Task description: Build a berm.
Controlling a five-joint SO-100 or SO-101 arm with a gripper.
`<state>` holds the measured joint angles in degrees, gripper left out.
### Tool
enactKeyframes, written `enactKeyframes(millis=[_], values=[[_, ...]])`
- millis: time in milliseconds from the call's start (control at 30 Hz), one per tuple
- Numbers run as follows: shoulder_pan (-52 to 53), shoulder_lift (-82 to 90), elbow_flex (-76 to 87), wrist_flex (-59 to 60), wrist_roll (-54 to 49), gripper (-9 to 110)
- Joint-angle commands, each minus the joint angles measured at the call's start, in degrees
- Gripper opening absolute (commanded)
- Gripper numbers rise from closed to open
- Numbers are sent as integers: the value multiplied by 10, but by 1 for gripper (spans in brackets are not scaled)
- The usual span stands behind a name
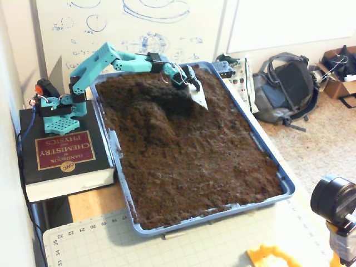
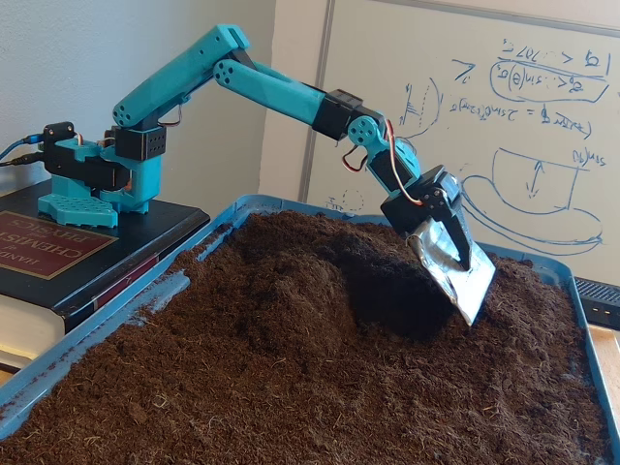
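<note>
Berm [image 2: 291, 291] rises beside the gripper's [image 2: 463, 281] scoop, seemingly touching soil.

Arm [image 2: 281, 92] stretched forward, claw [image 2: 463, 281] angled down, foil-wrapped

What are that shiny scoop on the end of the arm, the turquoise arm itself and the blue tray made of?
The scoop looks like thin sheet metal or foil: silvery, crinkled, catching glints. The arm seems to be matte turquoise plastic, probably printed, with blocky black motor housings at the joints. The tray appears to be moulded blue plastic, smooth with a rounded rim. It holds loose, crumbly dark-brown soil, heaped into a berm.
</note>
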<state>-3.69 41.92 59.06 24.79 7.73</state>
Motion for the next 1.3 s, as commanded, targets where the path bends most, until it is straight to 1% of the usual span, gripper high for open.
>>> enactKeyframes(millis=[0, 333, 600, 933, 1267], values=[[-18, 18, -59, 1, -4, 0], [-47, -80, -59, 2, -8, 0], [-47, -136, -31, 3, -44, 0], [-48, -61, 166, 2, -45, 0], [-48, 13, 291, 2, -46, 0]])
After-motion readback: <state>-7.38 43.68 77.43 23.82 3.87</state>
